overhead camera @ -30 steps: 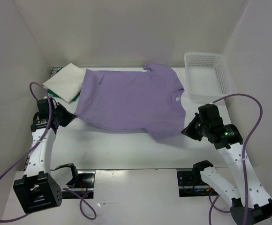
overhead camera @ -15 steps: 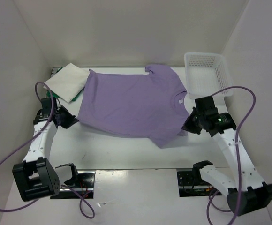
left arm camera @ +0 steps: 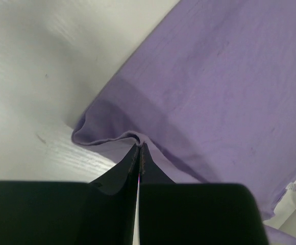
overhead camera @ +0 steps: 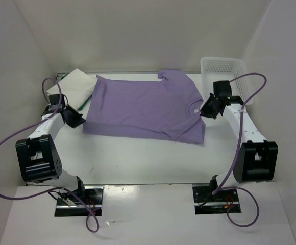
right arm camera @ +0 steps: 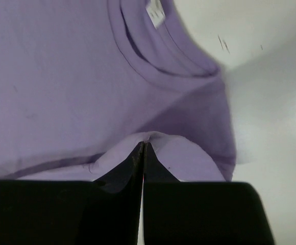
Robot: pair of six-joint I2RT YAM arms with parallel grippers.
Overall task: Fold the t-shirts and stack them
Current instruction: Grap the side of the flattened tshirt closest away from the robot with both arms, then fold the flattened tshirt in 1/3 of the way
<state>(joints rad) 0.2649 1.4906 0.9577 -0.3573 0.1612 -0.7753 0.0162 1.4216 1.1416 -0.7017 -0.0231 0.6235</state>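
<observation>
White table (overhead camera: pixel 138 153) is carrying the lavender t-shirt (overhead camera: pixel 143 104), spread flat between the arms.
Both pairs of jaws are clamping its cloth: the left gripper (overhead camera: pixel 75 118) at a hem corner, the right gripper (overhead camera: pixel 207 109) beside the collar; a folded white t-shirt (overhead camera: pixel 74 87) is lying far-left.

basket (overhead camera: pixel 229 69) blocks far-R corner, white shirt (overhead camera: pixel 74 89) far-L, lavender shirt (overhead camera: pixel 143 104) mid, table (overhead camera: pixel 138 155) front strip open

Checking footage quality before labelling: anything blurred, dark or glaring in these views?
Top view: even light, sharp, faint shadow under the purple shirt. Left wrist view: the left gripper is a black, unlit shape; cloth slightly soft. Right wrist view: right gripper equally dark; collar fairly sharp.
</observation>
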